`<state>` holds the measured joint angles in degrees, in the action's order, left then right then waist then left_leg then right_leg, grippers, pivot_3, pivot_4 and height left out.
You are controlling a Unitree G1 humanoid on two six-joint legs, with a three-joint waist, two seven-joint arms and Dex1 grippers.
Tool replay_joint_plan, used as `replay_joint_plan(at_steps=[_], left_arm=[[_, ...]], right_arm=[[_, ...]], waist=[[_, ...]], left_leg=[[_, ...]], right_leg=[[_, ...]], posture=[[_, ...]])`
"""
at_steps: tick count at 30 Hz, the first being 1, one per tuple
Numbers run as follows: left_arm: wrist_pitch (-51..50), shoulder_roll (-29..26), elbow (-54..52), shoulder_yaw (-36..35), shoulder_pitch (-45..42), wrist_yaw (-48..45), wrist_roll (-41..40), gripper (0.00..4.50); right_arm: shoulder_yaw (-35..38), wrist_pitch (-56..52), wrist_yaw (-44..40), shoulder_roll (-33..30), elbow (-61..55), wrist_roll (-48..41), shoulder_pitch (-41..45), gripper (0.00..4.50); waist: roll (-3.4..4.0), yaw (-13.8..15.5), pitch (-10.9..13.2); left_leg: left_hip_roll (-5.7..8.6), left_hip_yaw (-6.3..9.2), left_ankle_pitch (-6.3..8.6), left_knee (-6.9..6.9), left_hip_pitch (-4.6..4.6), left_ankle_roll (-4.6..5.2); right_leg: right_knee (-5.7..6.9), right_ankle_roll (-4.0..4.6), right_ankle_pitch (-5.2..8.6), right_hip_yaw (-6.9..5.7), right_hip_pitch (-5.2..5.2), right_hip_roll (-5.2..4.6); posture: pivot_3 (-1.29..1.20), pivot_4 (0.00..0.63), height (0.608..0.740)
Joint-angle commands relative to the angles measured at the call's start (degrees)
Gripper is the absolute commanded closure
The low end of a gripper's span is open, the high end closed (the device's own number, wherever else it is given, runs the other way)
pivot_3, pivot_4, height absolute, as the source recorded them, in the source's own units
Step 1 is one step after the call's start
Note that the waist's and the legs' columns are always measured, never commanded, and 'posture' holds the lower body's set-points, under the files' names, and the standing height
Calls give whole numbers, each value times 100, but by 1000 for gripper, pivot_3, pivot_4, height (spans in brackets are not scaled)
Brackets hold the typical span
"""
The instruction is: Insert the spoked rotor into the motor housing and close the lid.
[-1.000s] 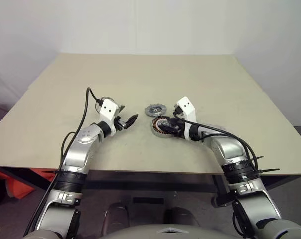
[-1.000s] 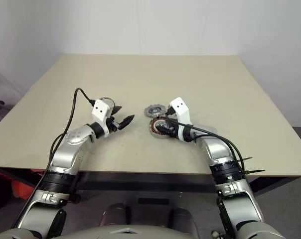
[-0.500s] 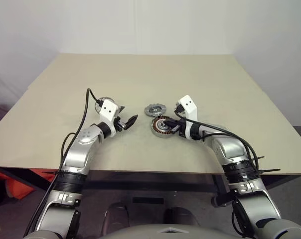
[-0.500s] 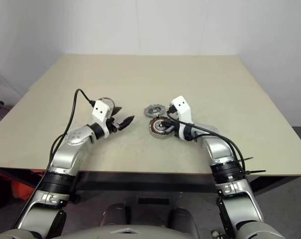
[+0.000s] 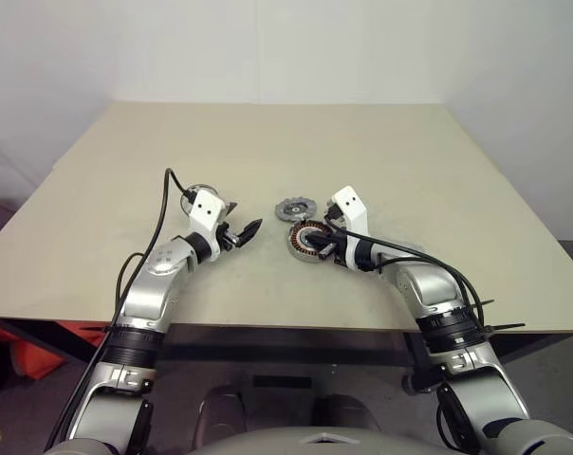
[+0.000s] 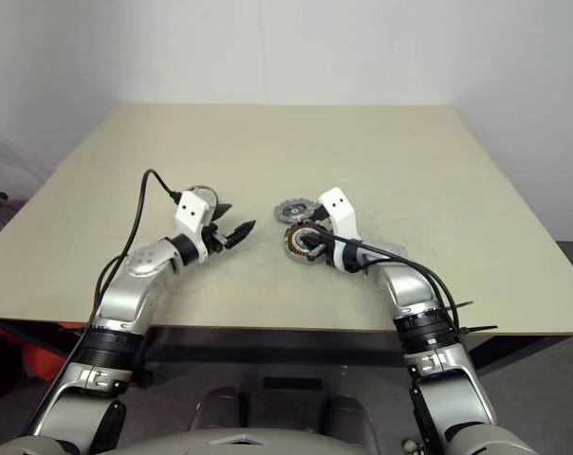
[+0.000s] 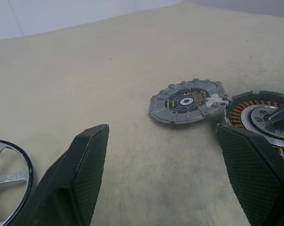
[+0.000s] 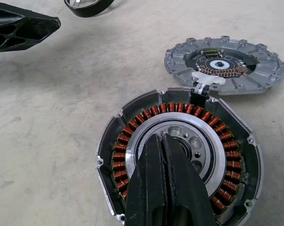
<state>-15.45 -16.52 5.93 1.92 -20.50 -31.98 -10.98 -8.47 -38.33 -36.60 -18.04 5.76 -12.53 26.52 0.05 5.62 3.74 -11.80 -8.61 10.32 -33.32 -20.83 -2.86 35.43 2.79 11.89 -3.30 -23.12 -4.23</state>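
Beige table (image 5: 381, 152), white wall (image 5: 268, 47) behind, red object (image 5: 26, 355) beneath table

My right gripper (image 8: 166, 186) is squeezed shut now. A second ago its two black fingers stood apart. Now they press flat against each other over the silver middle of the motor housing (image 8: 179, 157), and nothing sits between them. The right arm also looks a tiny bit closer to the middle of the table (image 5: 268, 152) than before, with its white wrist block nearer to the housing. I can't tell if the fingers touch the housing.
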Motion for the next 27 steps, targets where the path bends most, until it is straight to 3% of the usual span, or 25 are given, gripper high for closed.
replay_joint_plan(at_steps=[1, 10, 19, 27], left_arm=[[103, -28, -114, -53, -81, 15, -3, 666], [130, -14, -42, -23, -109, 6, 24, 666], [112, -41, -90, -60, -77, 15, 29, 666], [113, -58, -81, -69, -70, 16, 34, 666]], right_arm=[[312, -230, 54, -111, -588, -200, 320, 4479], [276, -242, 44, -166, -544, -169, 386, 4479], [-124, -143, 161, 47, 4, 108, -110, 4479], [157, -204, 169, -54, -285, -58, 281, 4479]], waist=[[0, 1, 0], [0, 2, 0], [2, 0, -3], [1, -4, -4]], left_leg=[[0, 0, 0, 0, -1, 0], [0, 0, 0, 1, -1, 0], [1, -1, 0, 1, 1, 0], [0, 0, -1, 1, 30, -2]], right_leg=[[0, 0, 0, 0, 0, 0], [0, 0, 0, 0, -1, 0], [0, 0, 0, 1, 0, -1], [1, -34, 20, 2, 25, 0]], posture=[[0, 0, 740], [0, 0, 740], [0, 0, 740], [0, 0, 740]])
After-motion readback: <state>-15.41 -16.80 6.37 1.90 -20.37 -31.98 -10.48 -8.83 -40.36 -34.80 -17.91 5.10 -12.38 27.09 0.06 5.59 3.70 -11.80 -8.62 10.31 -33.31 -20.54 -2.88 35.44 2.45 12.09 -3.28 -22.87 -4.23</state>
